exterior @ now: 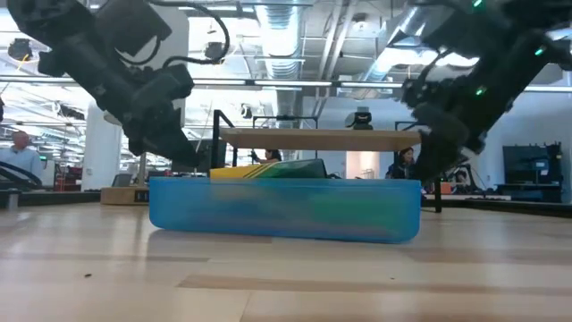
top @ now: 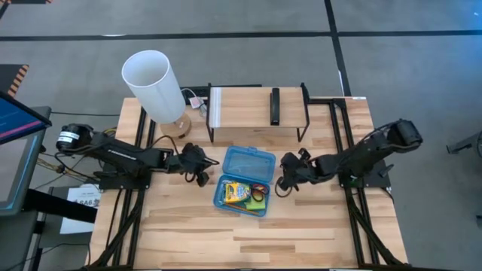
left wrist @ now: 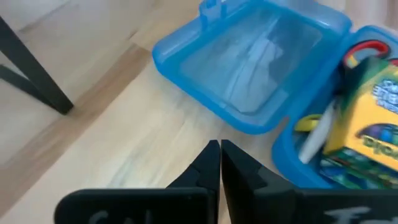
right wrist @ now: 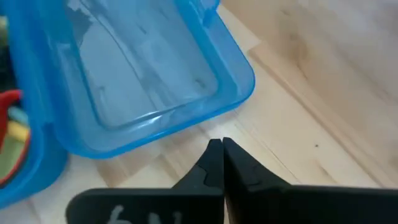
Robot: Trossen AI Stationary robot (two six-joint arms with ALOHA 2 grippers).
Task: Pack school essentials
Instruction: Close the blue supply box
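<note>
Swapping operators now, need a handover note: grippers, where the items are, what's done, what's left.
Left gripper: shut, empty, just left of the case.
Right gripper: shut, empty, just right of the case.
Blue case: mid-table, open, lid lying flat behind it.
Inside: crayon box, red-handled scissors, other small stationery under or beside them that I can't itemise.
Done: no loose items visible on the table.
Left: probably closing the lid; both grippers flank it.
Lamp and shelf at the back are not part of the job.
</note>
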